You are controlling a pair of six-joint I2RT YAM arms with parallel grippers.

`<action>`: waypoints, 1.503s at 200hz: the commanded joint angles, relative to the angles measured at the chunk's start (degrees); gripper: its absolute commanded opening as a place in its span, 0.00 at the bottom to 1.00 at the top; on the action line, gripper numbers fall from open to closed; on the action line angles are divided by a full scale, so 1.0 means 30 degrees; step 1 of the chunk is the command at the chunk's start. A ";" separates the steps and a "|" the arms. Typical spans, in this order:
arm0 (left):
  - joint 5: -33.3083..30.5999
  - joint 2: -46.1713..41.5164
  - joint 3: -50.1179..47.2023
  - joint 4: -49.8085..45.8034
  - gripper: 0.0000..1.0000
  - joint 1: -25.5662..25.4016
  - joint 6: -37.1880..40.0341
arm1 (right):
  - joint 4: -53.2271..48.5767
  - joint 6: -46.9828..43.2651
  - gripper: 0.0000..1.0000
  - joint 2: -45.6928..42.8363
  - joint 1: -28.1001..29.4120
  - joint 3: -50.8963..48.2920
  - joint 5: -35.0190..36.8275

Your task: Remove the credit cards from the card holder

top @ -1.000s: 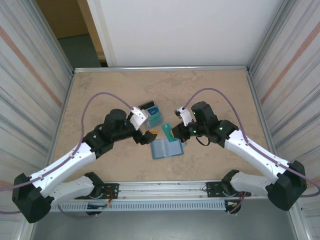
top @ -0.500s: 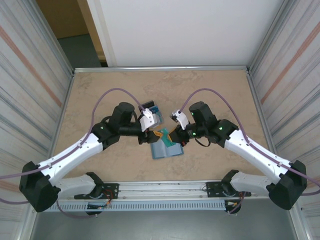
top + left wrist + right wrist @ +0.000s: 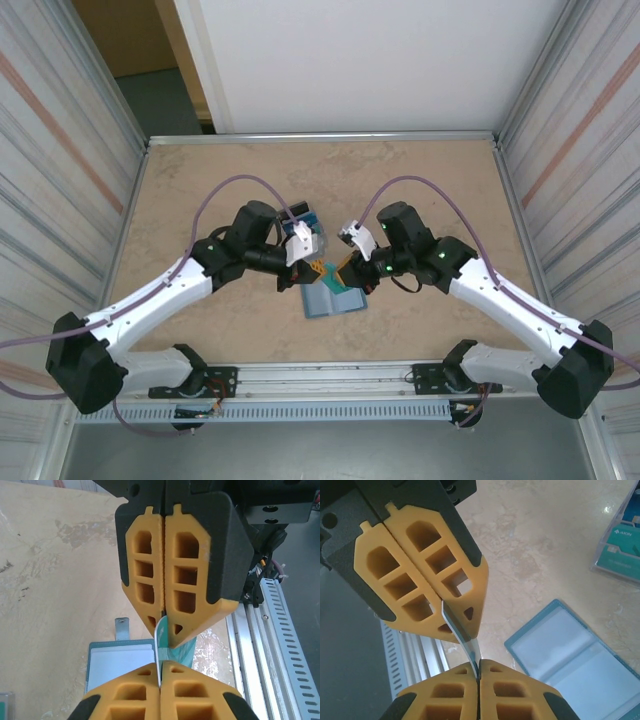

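Note:
A teal-green credit card [image 3: 333, 281] hangs high above the open card holder [image 3: 335, 301], pinched from both sides. My left gripper [image 3: 318, 270] is shut on its left end and my right gripper [image 3: 346, 273] is shut on its right end. In the left wrist view my gripper [image 3: 161, 667] clamps the card [image 3: 168, 642], whose far end sits in the right gripper's pads [image 3: 192, 580]. The right wrist view has my gripper [image 3: 479, 672] on the bent card [image 3: 469, 639]. The holder's pale grey-blue inside [image 3: 120, 662] [image 3: 575, 652] lies flat below.
More credit cards [image 3: 310, 218] sit in a clear plastic box on the table behind the holder, partly under the left wrist, and appear at the upper right of the right wrist view [image 3: 620, 550]. The metal rail [image 3: 320, 375] runs along the near edge. Corrugated walls flank the table.
My left gripper has swung right to the card in the right gripper and shut on it. The right gripper has stayed almost still, shut on the card.

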 commanded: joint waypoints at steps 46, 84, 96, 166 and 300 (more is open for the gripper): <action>-0.2222 -0.1518 -0.0836 0.1393 0.00 -0.0040 -0.0782 | 0.1542 0.1009 0.50 -0.1792 -0.0432 -0.0631 0.2372; -0.5422 -0.4055 -0.3061 0.4875 0.00 -0.0010 -0.4743 | 0.3738 0.2942 0.65 -0.4200 -0.0428 -0.2043 0.3572; -0.6648 -0.5051 -0.4142 0.6521 0.00 -0.0011 -0.6774 | 0.4992 0.3814 0.69 -0.4922 -0.0421 -0.2837 0.4294; -0.9269 -0.8194 -0.7768 1.1950 0.00 -0.0011 -1.4162 | 1.3823 0.9490 0.88 -0.6006 -0.1633 -0.7146 0.2568; -0.5124 -0.5982 -0.8082 1.7175 0.00 -0.0011 -1.8183 | 2.0037 1.1282 0.41 -0.0775 -0.1637 -0.5474 -0.2314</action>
